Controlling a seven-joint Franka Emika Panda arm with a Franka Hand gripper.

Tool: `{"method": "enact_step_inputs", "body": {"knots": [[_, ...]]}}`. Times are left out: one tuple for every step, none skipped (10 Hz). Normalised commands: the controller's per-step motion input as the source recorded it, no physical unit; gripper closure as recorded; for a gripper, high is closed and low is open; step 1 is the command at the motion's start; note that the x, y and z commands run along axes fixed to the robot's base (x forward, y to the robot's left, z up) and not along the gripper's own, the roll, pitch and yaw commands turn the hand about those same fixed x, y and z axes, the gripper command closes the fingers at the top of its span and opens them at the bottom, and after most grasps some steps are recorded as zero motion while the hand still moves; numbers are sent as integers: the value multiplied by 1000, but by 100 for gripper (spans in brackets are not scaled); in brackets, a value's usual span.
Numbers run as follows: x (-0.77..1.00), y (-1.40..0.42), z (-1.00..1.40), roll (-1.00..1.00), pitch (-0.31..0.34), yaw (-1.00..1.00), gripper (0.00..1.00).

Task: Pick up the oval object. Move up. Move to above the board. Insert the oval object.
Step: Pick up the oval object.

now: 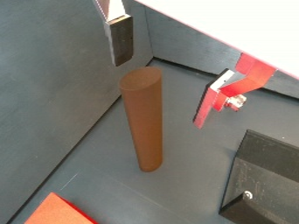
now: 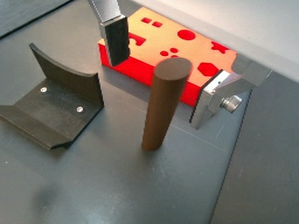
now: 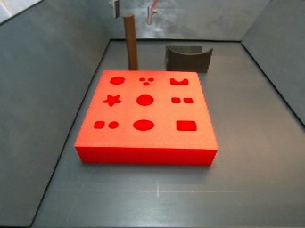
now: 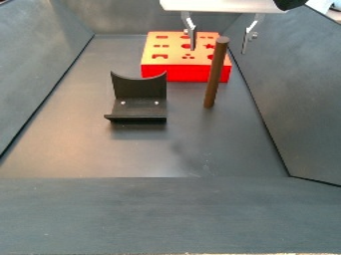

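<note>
Peg-first reading, with the oval object [image 2: 165, 103] taken as the landmark: upright on the grey floor, long axis vertical, base down and rounded top up, free of any contact. Beside it, toward one side, the board [image 4: 185, 57], close but apart, all holes still empty as seen in a side view [image 3: 145, 111]. On the other side of the peg and well apart from it, the fixture [image 4: 136, 100]. Just above and around the top of the peg, the gripper [image 2: 167, 67], with jaws apart: one silver finger with dark pad [image 2: 114, 39] on one side of the peg top, the other finger [image 2: 218, 98] on the opposite side, neither seeming to touch it in both wrist views. Nothing held between the plates. Judged as the first step, the pick-up, not yet done. Key relation for the coming move: peg directly under the open gripper and between its fingers, so probably a straight descent along the vertical axis and then closing. Risk of tipping the slim peg if one pad meets it first.
</note>
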Motion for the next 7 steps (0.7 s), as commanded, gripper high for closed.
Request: {"method": "enact_step_inputs", "body": {"knots": [[-126,-203,-289,37,-163,0,0],[-477,-254,-274,51,-194,-14,0],[0,-40,0,0,0,0,0],[0,-89,-66,4,0,0,0],[0,0,0,-7,0,0,0],[0,-17,0,0,0,0,0],[0,0,0,0,-10,0,0]]}}
